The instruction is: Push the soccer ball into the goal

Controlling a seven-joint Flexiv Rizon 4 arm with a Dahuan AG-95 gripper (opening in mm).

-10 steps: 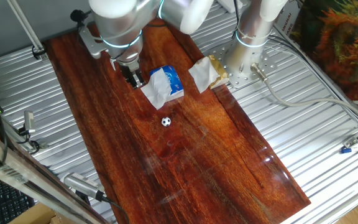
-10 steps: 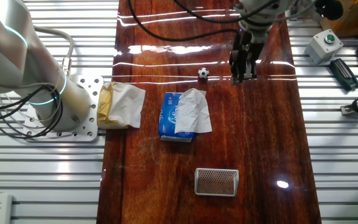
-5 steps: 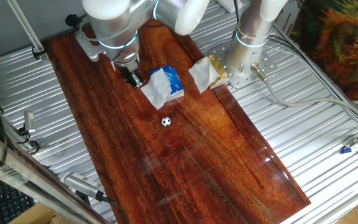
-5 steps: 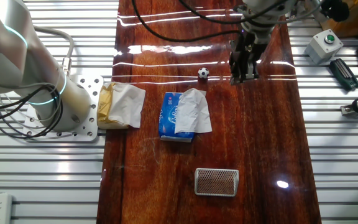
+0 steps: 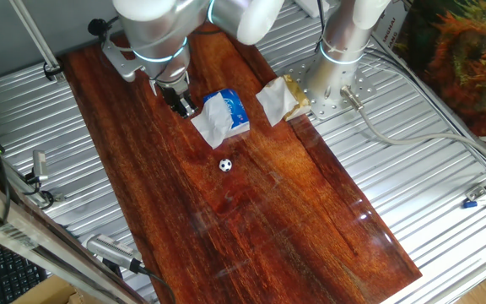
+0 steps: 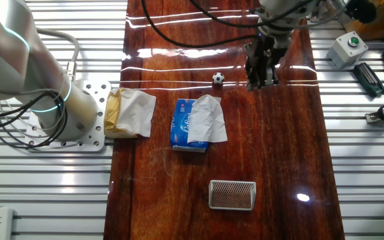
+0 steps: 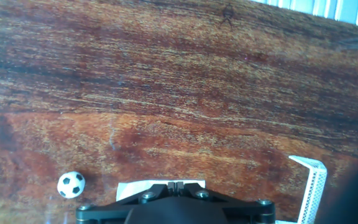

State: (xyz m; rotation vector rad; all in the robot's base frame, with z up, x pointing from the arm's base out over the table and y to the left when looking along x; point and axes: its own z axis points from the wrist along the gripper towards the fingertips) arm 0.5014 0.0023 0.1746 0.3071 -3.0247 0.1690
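My gripper (image 6: 259, 81) hangs well above the wooden table (image 6: 279, 160), fingers pointing down. They look drawn together with nothing between them, and the hand view shows my fingertips closed together.

In the other fixed view, the soccer ball (image 6: 218, 78) sits on the bare wood just left of my fingertips, apart from them. The blue packet (image 6: 183, 125) with white tissue (image 6: 207, 119) lies nearer the camera than the ball, and the goal (image 6: 232, 195) lies nearer still, well apart from the ball. The crumpled white-and-tan paper (image 6: 129, 113) rests at the table's left edge, beside the arm's base (image 6: 72, 113).

In the hand view, the ball (image 7: 71, 184) is at lower left, and a corner of the goal (image 7: 311, 186) shows at lower right.
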